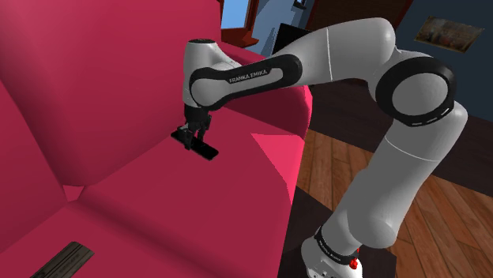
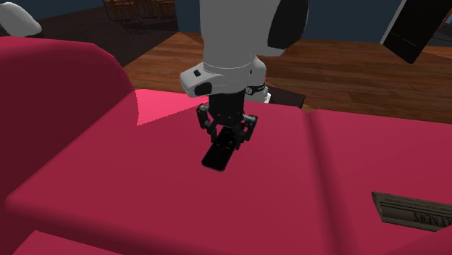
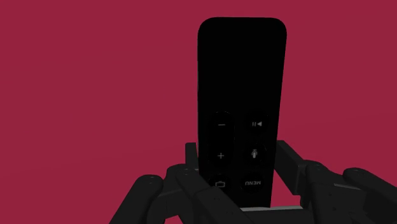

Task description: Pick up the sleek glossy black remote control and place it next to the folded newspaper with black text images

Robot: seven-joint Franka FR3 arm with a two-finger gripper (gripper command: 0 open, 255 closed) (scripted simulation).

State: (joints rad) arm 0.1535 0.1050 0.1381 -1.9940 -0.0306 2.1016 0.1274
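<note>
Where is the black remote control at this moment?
The black remote control sits left of centre in the shoulder view, on the red sofa seat, its button end clasped by the gripper; the newspaper lies lower left.

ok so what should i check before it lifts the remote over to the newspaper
1. Fingers of the gripper pressed against both long edges of the black remote control: ok.
2. Grip centred along the remote: not ok. It clasps the button end, so the far end may droop.
3. Remote clear of the red sofa seat: cannot tell.
4. Folded newspaper located, lying flat on the sofa seat: ok.
5. Remote level in the grip: cannot tell.
</note>
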